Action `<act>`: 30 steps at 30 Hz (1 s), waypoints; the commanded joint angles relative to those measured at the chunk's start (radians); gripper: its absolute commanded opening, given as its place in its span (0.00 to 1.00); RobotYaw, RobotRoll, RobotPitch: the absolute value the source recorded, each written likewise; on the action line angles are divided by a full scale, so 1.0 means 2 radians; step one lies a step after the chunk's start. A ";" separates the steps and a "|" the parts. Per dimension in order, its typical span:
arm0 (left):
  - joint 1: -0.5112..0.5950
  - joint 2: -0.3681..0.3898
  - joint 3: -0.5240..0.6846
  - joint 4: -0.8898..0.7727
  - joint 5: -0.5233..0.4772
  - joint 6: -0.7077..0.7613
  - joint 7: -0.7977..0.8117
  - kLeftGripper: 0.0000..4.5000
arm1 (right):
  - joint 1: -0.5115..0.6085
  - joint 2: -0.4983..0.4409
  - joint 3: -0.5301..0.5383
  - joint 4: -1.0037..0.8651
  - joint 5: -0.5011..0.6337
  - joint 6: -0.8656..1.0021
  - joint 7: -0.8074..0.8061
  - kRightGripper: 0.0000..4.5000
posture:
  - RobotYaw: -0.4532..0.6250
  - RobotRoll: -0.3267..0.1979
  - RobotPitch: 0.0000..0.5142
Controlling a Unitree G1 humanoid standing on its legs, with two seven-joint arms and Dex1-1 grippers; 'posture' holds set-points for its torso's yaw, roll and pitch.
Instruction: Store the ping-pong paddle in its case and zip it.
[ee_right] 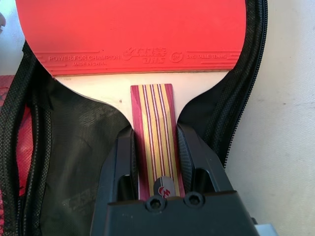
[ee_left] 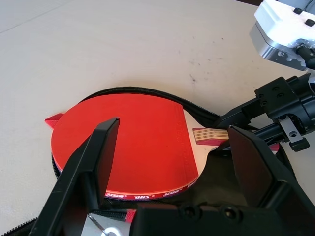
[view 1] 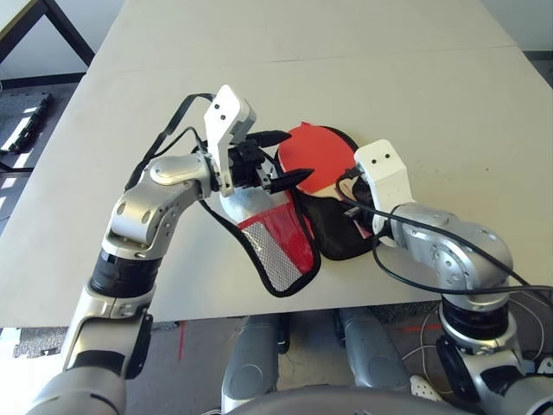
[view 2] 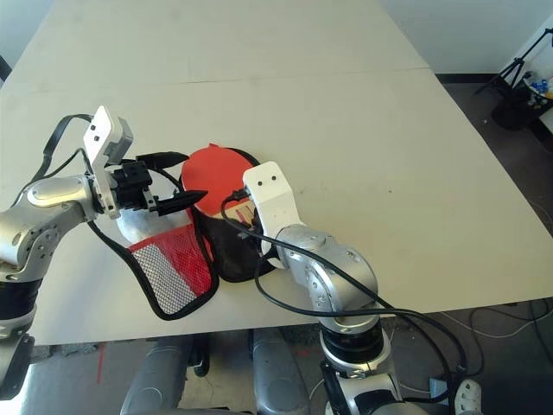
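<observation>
The ping-pong paddle (view 1: 313,154) lies red face up on the black lining (ee_right: 74,147) of the opened case (view 1: 281,246). Its red flap with the grey mesh pocket is folded out toward the table's front edge. My right gripper (ee_right: 156,140) is shut on the striped wooden handle (ee_right: 153,118), one finger on each side. My left gripper (view 1: 294,157) hangs open just above the case, to the left of the paddle's face, with nothing between its fingers (ee_left: 101,147). The black zip edging (ee_left: 147,91) runs round the far side of the paddle.
The pale table (view 1: 389,78) stretches far behind and to the right, with a seam (view 1: 346,57) across it. Its front edge (view 1: 207,313) runs just below the case flap. Black cables (view 1: 406,225) loop over my right forearm.
</observation>
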 commanded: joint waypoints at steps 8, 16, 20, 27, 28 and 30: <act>0.002 -0.006 -0.009 0.000 0.005 0.000 0.000 1.00 | 0.008 0.007 -0.008 0.024 0.018 0.013 -0.022 0.26 | 0.37 0.62 0.51; 0.000 -0.009 -0.012 0.004 0.008 -0.003 -0.004 1.00 | 0.011 -0.040 -0.010 0.002 0.061 0.013 0.004 0.67 | 0.37 0.62 0.51; -0.002 -0.011 -0.013 0.007 0.011 -0.005 -0.006 1.00 | 0.028 -0.089 -0.026 -0.035 0.082 0.005 0.047 0.93 | 0.36 0.62 0.50; -0.005 -0.015 -0.015 0.012 0.013 -0.009 -0.007 1.00 | 0.053 -0.142 -0.037 -0.029 0.102 -0.050 0.102 1.00 | 0.36 0.62 0.49; -0.007 -0.015 -0.015 0.014 0.013 -0.009 -0.007 1.00 | 0.054 -0.141 -0.040 -0.028 0.106 -0.052 0.108 1.00 | 0.36 0.62 0.49; -0.010 -0.015 -0.014 0.015 0.014 -0.010 -0.008 1.00 | 0.056 -0.139 -0.046 -0.031 0.118 -0.048 0.122 1.00 | 0.36 0.62 0.49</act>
